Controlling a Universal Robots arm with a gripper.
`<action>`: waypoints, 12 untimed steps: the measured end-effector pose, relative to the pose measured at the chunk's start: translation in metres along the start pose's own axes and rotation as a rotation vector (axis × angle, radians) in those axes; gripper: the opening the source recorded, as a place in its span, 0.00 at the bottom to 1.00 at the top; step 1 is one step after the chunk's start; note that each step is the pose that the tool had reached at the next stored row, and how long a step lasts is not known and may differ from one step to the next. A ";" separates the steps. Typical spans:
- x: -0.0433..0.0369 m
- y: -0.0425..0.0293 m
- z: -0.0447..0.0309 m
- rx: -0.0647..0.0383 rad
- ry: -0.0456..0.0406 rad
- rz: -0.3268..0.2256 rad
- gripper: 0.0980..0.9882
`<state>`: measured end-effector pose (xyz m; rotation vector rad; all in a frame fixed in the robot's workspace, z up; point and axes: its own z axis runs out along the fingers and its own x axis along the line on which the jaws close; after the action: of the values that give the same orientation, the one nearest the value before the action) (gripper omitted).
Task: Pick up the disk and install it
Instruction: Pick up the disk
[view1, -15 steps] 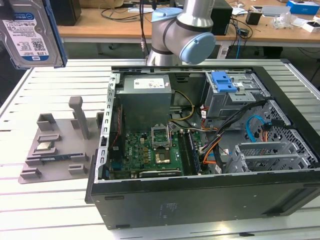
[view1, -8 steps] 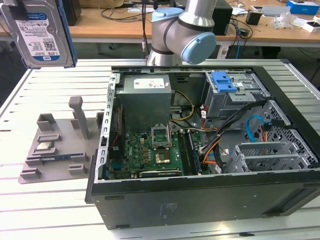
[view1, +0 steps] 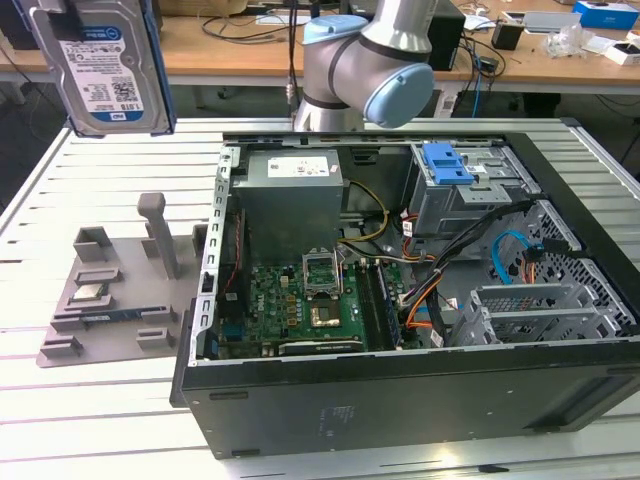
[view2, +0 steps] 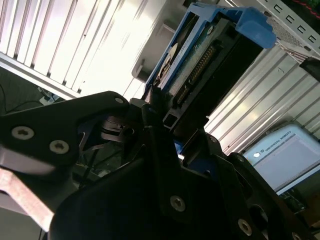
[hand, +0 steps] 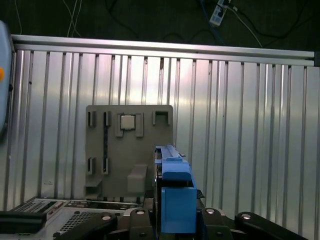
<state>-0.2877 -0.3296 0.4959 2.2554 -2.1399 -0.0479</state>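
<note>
Pick-up is looking done and the carry is under way. The flat silver hard drive with its white-and-blue label, the disk (view1: 105, 65), is hanging in mid-air at about ten o'clock in the exterior view. It is riding clear of the slatted aluminium desk (view1: 100, 420) and well apart from the open black computer case (view1: 400, 400). The pale grey robot arm (view1: 365, 60) is standing at the case's twelve o'clock.

In the second wrist view the black hand (view2: 160, 107) is gripping one end of the disk, its jaws drawn narrow against the blue plastic carrier (view2: 172, 45) clipped round the drive. In the first wrist view the disk is hovering above the flat grey fixture plate (hand: 130, 145), touching nothing below.

By this reading, installing is not yet begun. It would call for bringing the disk across to the grey metal drive cages (view1: 470, 200) on the case's three o'clock side. The carrier would need squaring to a free bay, clear of the loose cables.
</note>
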 end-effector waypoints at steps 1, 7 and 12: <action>0.0002 -0.0037 -0.0002 0.000 0.0000 0.000 0.30; 0.0016 -0.0307 -0.0014 0.000 0.0000 0.000 0.30; 0.0025 -0.0466 -0.0020 0.000 0.0000 0.000 0.30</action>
<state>-0.2410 -0.3296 0.4959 2.2555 -2.1399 -0.0478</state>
